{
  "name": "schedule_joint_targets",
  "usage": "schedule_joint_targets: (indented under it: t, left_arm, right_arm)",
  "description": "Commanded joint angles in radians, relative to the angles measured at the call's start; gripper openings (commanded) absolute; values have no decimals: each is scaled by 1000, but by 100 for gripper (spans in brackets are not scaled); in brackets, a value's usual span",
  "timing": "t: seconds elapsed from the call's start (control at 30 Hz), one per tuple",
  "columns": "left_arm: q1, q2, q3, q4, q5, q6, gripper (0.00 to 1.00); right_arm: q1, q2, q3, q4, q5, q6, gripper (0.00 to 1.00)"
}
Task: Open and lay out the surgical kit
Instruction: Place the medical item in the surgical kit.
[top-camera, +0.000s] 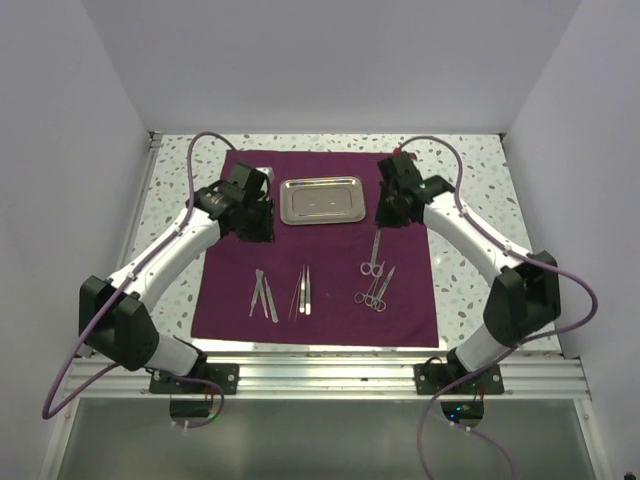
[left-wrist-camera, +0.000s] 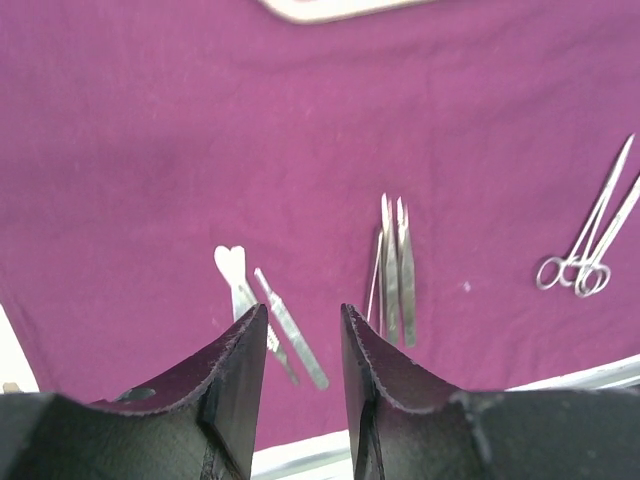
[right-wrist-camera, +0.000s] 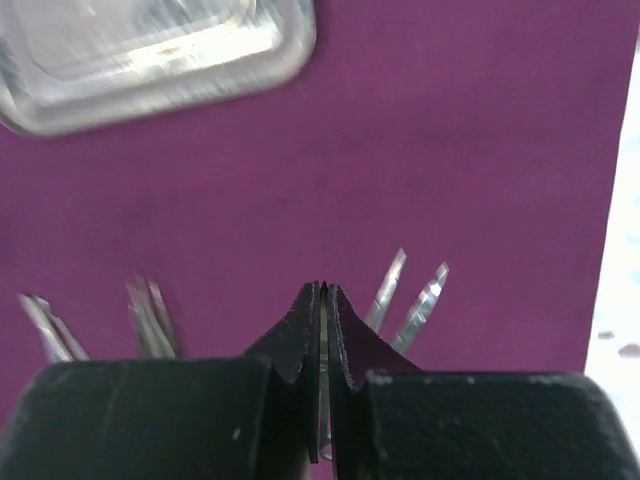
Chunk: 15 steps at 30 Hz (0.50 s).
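one steel tray (top-camera: 321, 200), instruments (top-camera: 304, 290) on cloth (top-camera: 330, 250)

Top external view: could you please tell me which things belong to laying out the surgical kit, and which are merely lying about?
Part of the job:
- maroon cloth wrap
- steel tray
- straight instruments
- tweezers
- ring-handled scissors and forceps

Just there:
- speckled tabletop
- aluminium rail
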Motion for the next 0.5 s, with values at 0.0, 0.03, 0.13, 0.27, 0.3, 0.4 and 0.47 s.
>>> schedule_joint_targets:
  t: [0.0, 0.03, 0.13, 0.27, 0.3, 0.4, 0.47]
  left_arm:
    - [7, 30, 75, 54, 19, 40, 39]
    - [7, 33, 91, 54, 18, 41, 39]
    - [7, 38, 108, 49, 12, 49, 40]
    - [7, 23, 100, 41, 6, 49, 49]
    - [7, 9, 97, 38, 6, 46, 56]
    - [7, -31, 69, 43, -20, 37, 65]
    - [5, -49, 63, 41, -30, 37, 68]
  right_arm:
    - [19, -98, -204, 77, -14, 70, 0]
    - [22, -114, -238, 92, -14, 79, 0]
    - [38, -154, -352, 129, -15, 105, 0]
    - [47, -172, -452, 196, -20, 100, 0]
    - [45, -174, -472, 206, -17, 91, 0]
    - [47, -181, -467, 214, 7, 73, 95]
    - [47, -197, -448, 172, 55, 70, 98]
